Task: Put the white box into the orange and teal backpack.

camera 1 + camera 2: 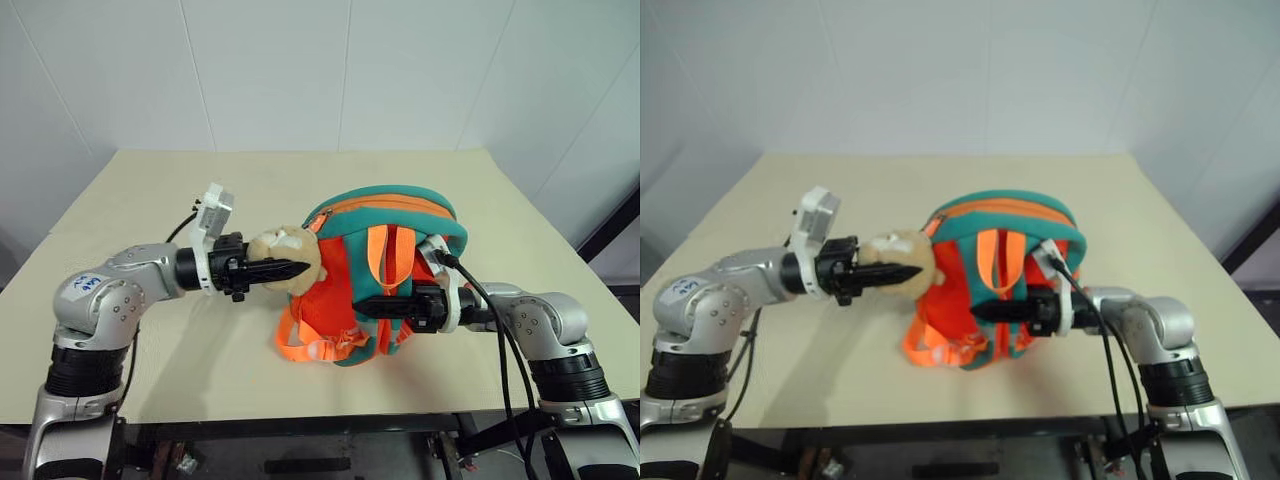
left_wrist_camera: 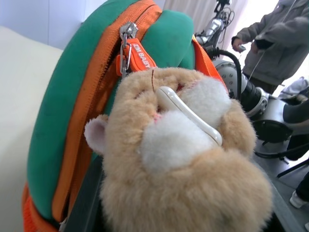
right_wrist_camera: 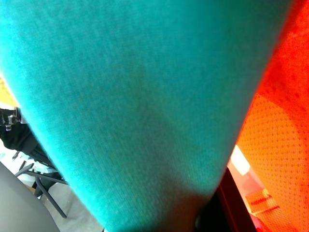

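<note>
- Right gripper [image 1: 368,304]: fingers clamped narrow on a teal strap of the orange and teal backpack [image 1: 385,270].
- Left gripper [image 1: 295,268]: fingers narrowing against the plush toy [image 1: 290,255]; whether they grip it, I cannot tell.
- Backpack stands mid-surface [image 1: 200,340], zipper [image 2: 126,34] closed. Soft, light, floppy; best held by strap or zipper tab.

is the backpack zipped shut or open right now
Shut, as far as shows: the orange and teal backpack stands upright on the table, its orange zipper line unbroken, with the pull beside the plush toy.
</note>
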